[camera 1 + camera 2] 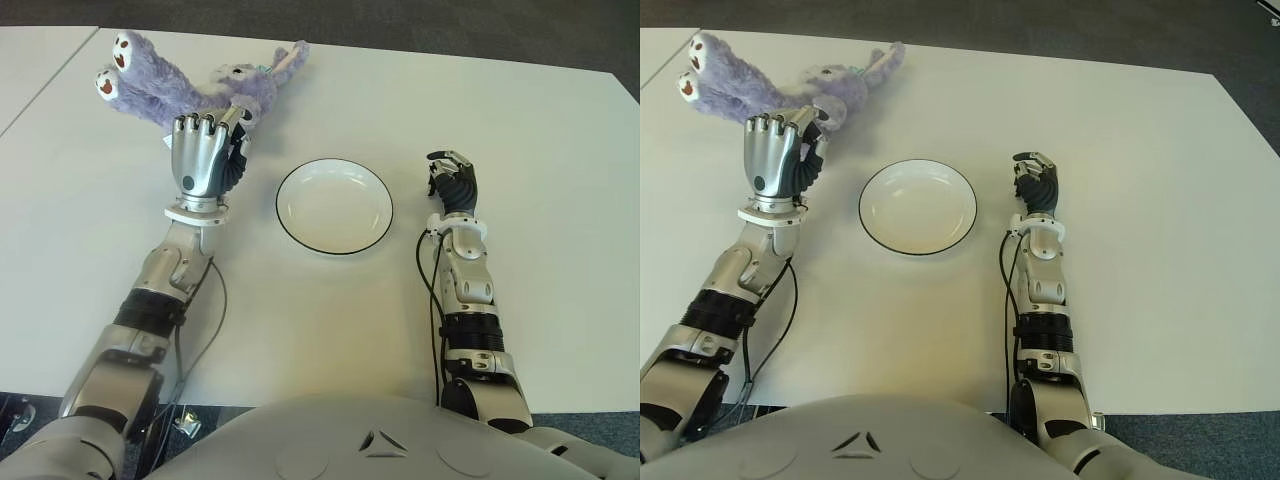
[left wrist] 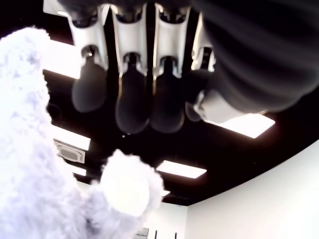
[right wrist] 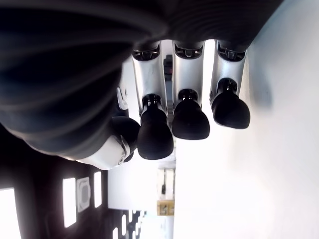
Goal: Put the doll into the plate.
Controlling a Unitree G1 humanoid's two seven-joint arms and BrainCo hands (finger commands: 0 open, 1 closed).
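Note:
A purple plush doll (image 1: 195, 88) lies on the white table (image 1: 520, 130) at the far left, its feet pointing left and its ears towards the middle. My left hand (image 1: 208, 135) stands upright right in front of the doll's body, back of the hand facing me. Its fingertips (image 2: 132, 112) hang loosely bent with nothing between them, and the doll's fur (image 2: 35, 164) shows just beside the palm. The white plate (image 1: 334, 206) with a dark rim sits mid-table, to the right of that hand, with nothing in it. My right hand (image 1: 452, 178) shows right of the plate, fingers relaxed and holding nothing.
The table's far edge runs just behind the doll, with dark floor beyond. A second table surface (image 1: 30, 60) joins at the far left.

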